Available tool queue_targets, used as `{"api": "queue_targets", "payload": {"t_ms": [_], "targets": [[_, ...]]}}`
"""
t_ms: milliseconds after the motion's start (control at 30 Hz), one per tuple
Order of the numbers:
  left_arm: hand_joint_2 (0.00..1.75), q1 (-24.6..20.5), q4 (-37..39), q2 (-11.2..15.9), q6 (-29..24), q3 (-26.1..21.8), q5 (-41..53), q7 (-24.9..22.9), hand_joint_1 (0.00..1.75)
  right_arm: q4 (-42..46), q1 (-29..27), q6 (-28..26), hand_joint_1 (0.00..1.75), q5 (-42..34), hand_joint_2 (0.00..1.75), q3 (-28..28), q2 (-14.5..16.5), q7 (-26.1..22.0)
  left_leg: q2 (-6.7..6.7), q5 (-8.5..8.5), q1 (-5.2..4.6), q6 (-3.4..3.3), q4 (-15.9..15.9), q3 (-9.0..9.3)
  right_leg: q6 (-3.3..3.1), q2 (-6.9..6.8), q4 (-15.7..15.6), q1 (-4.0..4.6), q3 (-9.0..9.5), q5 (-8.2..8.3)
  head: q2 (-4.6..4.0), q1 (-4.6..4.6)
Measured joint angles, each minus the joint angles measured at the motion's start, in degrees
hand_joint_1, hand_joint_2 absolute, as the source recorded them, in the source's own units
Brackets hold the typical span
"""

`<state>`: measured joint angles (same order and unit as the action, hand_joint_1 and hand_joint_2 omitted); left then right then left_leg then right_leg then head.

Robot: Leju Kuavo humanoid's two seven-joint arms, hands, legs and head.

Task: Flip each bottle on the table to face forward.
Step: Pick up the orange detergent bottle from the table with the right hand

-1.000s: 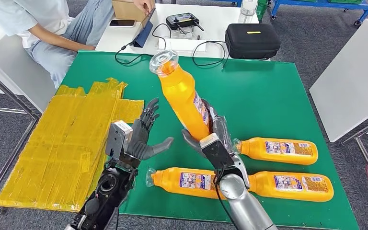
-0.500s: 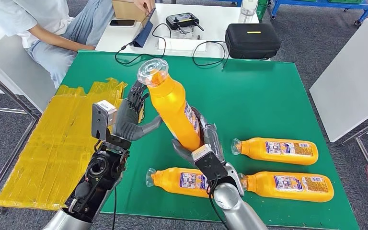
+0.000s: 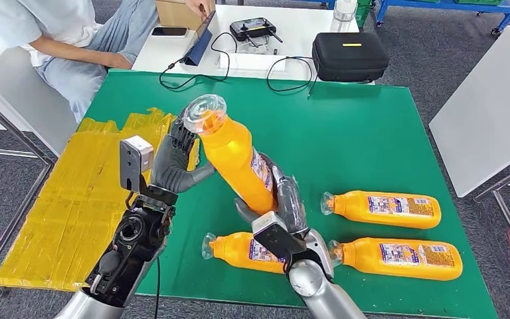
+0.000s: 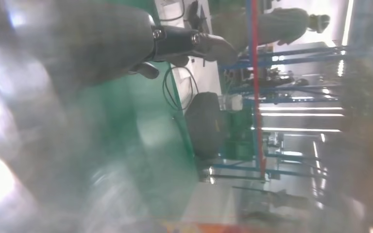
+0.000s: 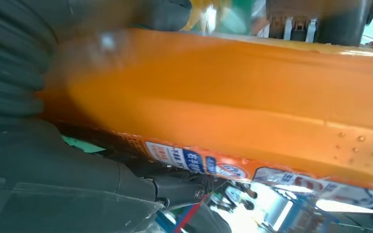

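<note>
My right hand (image 3: pixel 282 206) grips an orange bottle (image 3: pixel 236 159) by its lower body and holds it tilted above the green table (image 3: pixel 358 133), with the clear cap up and to the left. The label faces right. In the right wrist view the bottle (image 5: pixel 252 126) lies across my palm. My left hand (image 3: pixel 172 159) is raised beside the bottle's neck with its fingers spread behind it and its thumb reaching toward the bottle; I cannot tell whether it touches. Three more orange bottles lie flat: one near the front (image 3: pixel 246 251), one at the front right (image 3: pixel 402 258), one behind that (image 3: pixel 382 207).
A stack of yellow sheets (image 3: pixel 86 193) covers the table's left side. A person (image 3: pixel 60 33) sits at the far left corner. Behind the green table, a white table carries a black case (image 3: pixel 350 56), a controller (image 3: pixel 252 28) and cables. A white surface (image 3: pixel 491 100) stands to the right.
My right hand has carried the bottle left and lower. My left hand has risen a little further, up to the bottle's neck.
</note>
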<state>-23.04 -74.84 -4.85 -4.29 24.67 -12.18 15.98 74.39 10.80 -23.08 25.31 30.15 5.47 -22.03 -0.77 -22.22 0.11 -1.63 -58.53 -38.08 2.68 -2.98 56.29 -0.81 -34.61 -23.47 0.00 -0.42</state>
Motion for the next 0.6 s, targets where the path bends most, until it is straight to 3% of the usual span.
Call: {"api": "queue_targets", "payload": {"t_ms": [400,600], "targets": [[1.75,0.1,1.0,0.0,1.9,-0.5,-1.8,-0.4,0.0,-1.1,0.0,-5.4,1.75,1.2,1.75,0.6,0.4,0.0,0.0,0.0,0.0,0.0,0.0,0.0,0.0,0.0,0.0,-0.01,0.0,0.0,0.0,0.02],[1.75,1.0,1.0,0.0,2.7,-0.1,-1.6,-0.3,0.0,-0.4,0.1,-10.1,1.75,-0.3,1.75,-3.6,0.4,0.4,0.0,0.0,-0.01,0.0,0.0,0.0,0.0,0.0,0.0,-0.01,0.01,0.0,0.0,0.01]]}}
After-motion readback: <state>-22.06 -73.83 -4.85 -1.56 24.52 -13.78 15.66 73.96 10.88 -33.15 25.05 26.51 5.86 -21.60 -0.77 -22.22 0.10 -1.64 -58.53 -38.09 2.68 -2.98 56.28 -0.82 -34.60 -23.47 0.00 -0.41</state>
